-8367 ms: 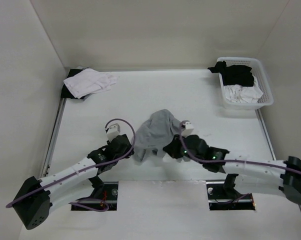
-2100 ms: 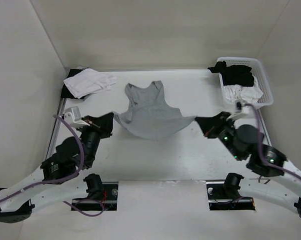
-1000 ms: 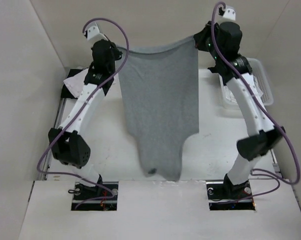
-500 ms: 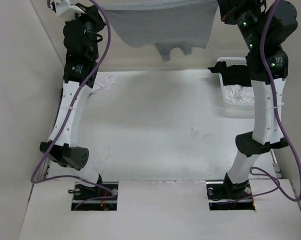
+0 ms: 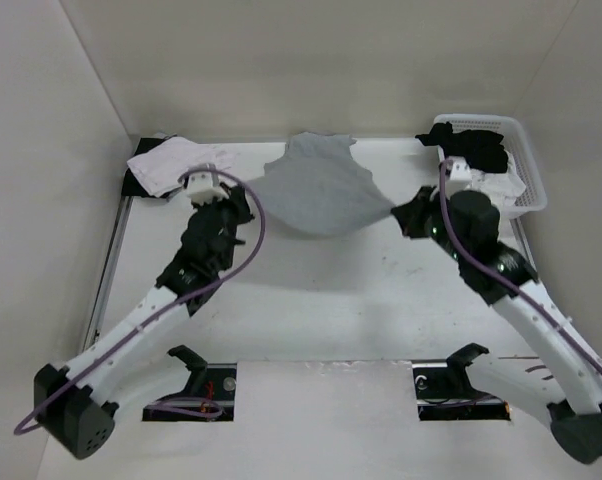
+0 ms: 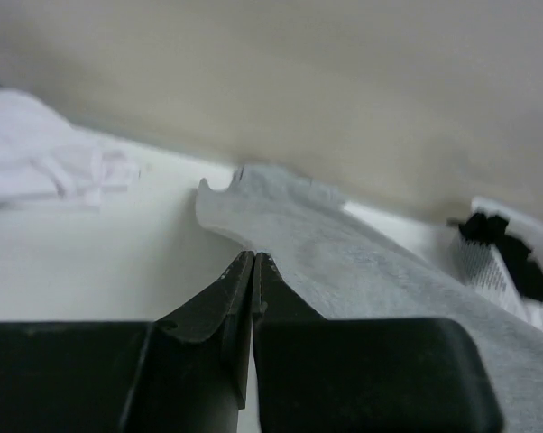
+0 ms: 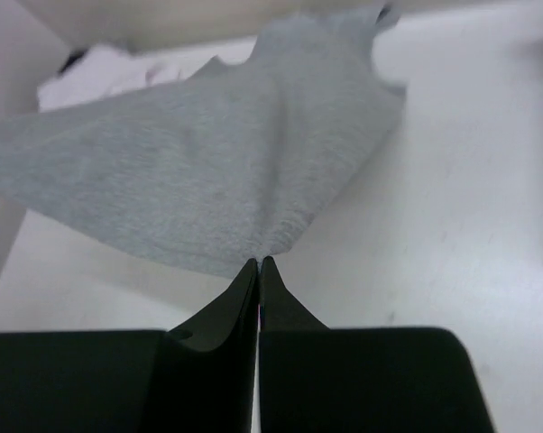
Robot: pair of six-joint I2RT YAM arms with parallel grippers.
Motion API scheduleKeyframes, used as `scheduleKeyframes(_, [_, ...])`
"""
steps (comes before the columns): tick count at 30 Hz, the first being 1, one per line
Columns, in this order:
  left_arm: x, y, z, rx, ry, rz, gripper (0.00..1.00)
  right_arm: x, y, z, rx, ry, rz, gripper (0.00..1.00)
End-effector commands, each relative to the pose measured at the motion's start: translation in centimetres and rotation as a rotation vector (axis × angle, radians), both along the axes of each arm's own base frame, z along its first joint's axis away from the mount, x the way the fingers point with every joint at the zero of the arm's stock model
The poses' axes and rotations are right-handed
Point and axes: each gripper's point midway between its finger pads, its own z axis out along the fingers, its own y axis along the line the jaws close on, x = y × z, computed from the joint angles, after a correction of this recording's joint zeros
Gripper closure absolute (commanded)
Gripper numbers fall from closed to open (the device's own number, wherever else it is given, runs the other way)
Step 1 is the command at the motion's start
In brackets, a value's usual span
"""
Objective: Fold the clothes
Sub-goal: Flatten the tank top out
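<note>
One grey tank top (image 5: 321, 190) stretches over the far part of the white surface (image 5: 321, 290), its near corners pinched in the closed left tool (image 5: 244, 207) and right tool (image 5: 403, 214), between one white garment (image 5: 171, 163) and one white basket (image 5: 493, 211), inside pale walls

High overview, wrist views sharing tank top (image 5: 321, 190)

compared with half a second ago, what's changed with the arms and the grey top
Both arms swung down from overhead. The grey tank top, then hanging high, now lies spread toward the far edge of the table, its near corners still pinched by the left gripper and right gripper. The white garment and the basket of clothes stayed put.
</note>
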Motion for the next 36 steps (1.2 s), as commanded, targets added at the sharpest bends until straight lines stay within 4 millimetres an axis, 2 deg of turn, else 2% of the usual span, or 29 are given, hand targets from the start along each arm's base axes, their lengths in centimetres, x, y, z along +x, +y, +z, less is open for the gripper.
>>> scheduleKeyframes(1, [-4.7, 2.3, 1.8, -0.105, -0.121, 0.049, 0.99, -4.2, 0.4, 2.6, 0.134, -0.151, 0.007, 0.99])
scheduleKeyframes(3, [-5.5, 3.2, 3.1, -0.122, -0.138, 0.059, 0.99, -5.6, -0.2, 3.9, 0.150, -0.187, 0.001, 1.00])
scheduleKeyframes(4, [-5.9, 3.3, 4.9, -0.142, -0.163, 0.049, 0.99, -6.2, -1.0, 5.7, 0.166, -0.217, -0.017, 1.00])
scheduleKeyframes(7, [-8.1, 2.6, 11.9, -0.198, -0.262, -0.028, 1.00, -8.6, -2.3, 13.0, 0.204, -0.353, -0.007, 1.00])
scheduleKeyframes(8, [-9.0, 2.6, 14.3, -0.211, -0.301, -0.044, 1.00, -9.7, -2.9, 15.9, 0.213, -0.409, -0.011, 1.00])
scheduleKeyframes(10, [-10.2, 3.3, 18.2, -0.206, -0.362, -0.037, 1.00, -11.2, -4.1, 20.5, 0.215, -0.493, -0.022, 1.00])
scheduleKeyframes(13, [-11.0, 3.8, 22.4, -0.197, -0.424, -0.025, 1.00, -11.8, -5.4, 25.3, 0.189, -0.575, -0.061, 1.00])
scheduleKeyframes(16, [-9.6, 3.7, 24.8, -0.153, -0.450, 0.015, 1.00, -10.7, -5.0, 28.0, 0.165, -0.607, -0.071, 1.00])
scheduleKeyframes(19, [-4.7, 2.4, 24.4, -0.060, -0.413, 0.039, 0.99, -6.4, -3.7, 28.1, 0.113, -0.583, -0.096, 1.00])
scheduleKeyframes(21, [-0.8, 1.7, 22.3, -0.042, -0.336, 0.031, 0.99, -2.8, -2.3, 26.7, 0.102, -0.528, -0.077, 1.00])
scheduleKeyframes(22, [0.9, 1.9, 21.2, -0.054, -0.305, 0.036, 0.99, -1.5, -1.9, 26.0, 0.095, -0.509, -0.072, 1.00])
scheduleKeyframes(23, [2.2, 2.1, 20.2, -0.070, -0.282, 0.031, 0.99, 0.1, -1.2, 24.9, 0.084, -0.481, -0.060, 1.00])
scheduleKeyframes(26, [5.4, 3.0, 17.5, -0.107, -0.224, 0.031, 0.99, 3.5, 0.0, 22.4, 0.067, -0.429, -0.047, 1.00])
scheduleKeyframes(30, [9.0, 3.6, 15.0, -0.107, -0.164, 0.052, 0.99, 7.7, 1.2, 19.9, 0.057, -0.371, -0.037, 1.00])
scheduleKeyframes(33, [11.8, 4.0, 14.5, -0.097, -0.143, 0.066, 0.99, 11.6, 2.2, 19.0, 0.047, -0.339, -0.037, 1.00])
scheduleKeyframes(35, [13.4, 4.4, 15.6, -0.096, -0.145, 0.078, 0.99, 13.8, 2.4, 19.9, 0.046, -0.345, -0.049, 1.00])
scheduleKeyframes(36, [13.9, 4.6, 16.7, -0.100, -0.157, 0.078, 0.99, 14.8, 2.5, 20.5, 0.045, -0.347, -0.054, 1.00])
